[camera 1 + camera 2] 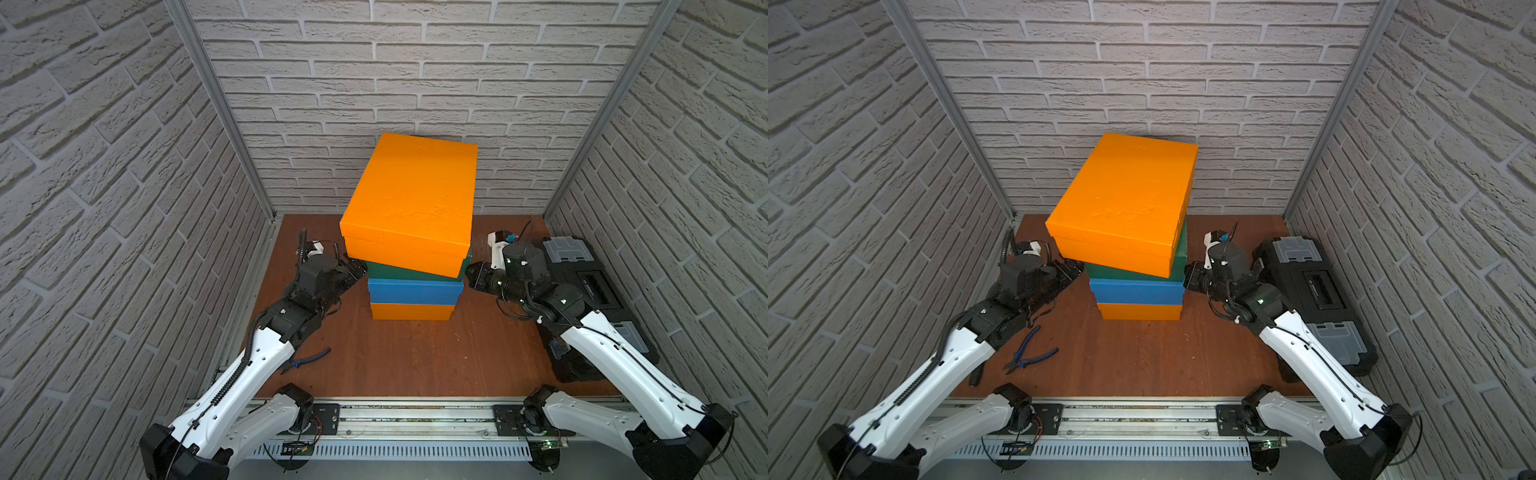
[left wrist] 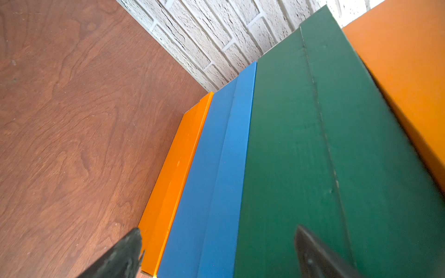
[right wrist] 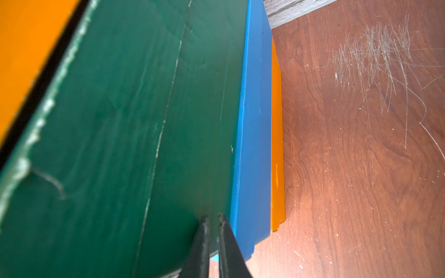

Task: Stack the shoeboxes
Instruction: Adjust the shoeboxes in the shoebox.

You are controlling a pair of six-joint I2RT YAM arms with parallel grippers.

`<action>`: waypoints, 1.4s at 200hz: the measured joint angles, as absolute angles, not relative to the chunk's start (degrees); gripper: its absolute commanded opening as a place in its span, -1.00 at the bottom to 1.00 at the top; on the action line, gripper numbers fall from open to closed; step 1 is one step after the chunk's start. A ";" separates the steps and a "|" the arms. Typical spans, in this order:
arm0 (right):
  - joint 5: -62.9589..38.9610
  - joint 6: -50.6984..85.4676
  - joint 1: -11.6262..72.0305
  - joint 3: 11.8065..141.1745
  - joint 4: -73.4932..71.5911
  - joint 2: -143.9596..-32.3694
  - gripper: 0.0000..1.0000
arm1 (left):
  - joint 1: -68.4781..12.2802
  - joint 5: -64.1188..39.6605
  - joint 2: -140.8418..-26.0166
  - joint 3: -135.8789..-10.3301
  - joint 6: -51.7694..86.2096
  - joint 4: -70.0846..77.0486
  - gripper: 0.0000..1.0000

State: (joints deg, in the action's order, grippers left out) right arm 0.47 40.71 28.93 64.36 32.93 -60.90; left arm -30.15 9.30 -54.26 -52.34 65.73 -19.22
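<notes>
The blue box [image 1: 415, 291] is my marker. It lies on the lower orange box [image 1: 411, 311], which rests on the table [image 1: 415, 361]. The green box [image 1: 411, 272] sits directly on the blue box, a little skewed. The upper orange box [image 1: 409, 195] sits 2 levels above the blue box, twisted and tilted, and overhangs toward my left. All 4 are piled.

My left gripper [image 1: 357, 270] is just left of the blue box, near the green one's side. Its jaws are spread wide and hold nothing; in the left wrist view its fingers [image 2: 130, 250] are in front of the box sides.

My right gripper [image 3: 213, 216] is just right of the blue box. Its jaws are pressed nearly together and empty, with the tips at the green box's side. I cannot tell whether they touch it.

A black toolbox [image 1: 1312, 286] lies well to the right of the blue box. Pliers [image 1: 1027, 353] lie to its left, nearer my base.
</notes>
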 measured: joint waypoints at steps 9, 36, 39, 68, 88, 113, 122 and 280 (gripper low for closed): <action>0.60 40.60 29.08 64.36 33.52 -60.49 -0.75 | -30.37 9.30 -54.24 -52.18 65.87 -19.03 0.96; 1.26 40.40 29.21 64.36 35.18 -59.61 -0.75 | -31.51 9.41 -54.15 -52.03 66.26 -18.90 0.96; 1.32 40.34 29.21 64.36 35.24 -59.57 -0.75 | -31.62 9.41 -54.13 -52.03 66.28 -18.92 0.96; 1.58 40.21 29.21 64.38 35.38 -59.61 -0.74 | -31.99 9.47 -53.67 -51.99 66.57 -19.31 0.96; 1.80 40.03 29.21 64.38 35.35 -59.68 -0.74 | -32.42 9.76 -53.01 -51.90 66.54 -19.92 0.96; 1.91 39.79 29.21 64.49 35.20 -60.05 -0.75 | -32.77 9.82 -52.23 -51.88 66.48 -20.86 0.96; 1.91 39.66 29.21 64.69 35.20 -60.31 -0.75 | -32.80 9.85 -52.05 -51.88 66.48 -21.12 0.96; -8.25 36.21 20.23 64.14 36.95 -58.63 -0.76 | -32.36 9.21 -48.58 -51.88 63.13 -25.19 0.96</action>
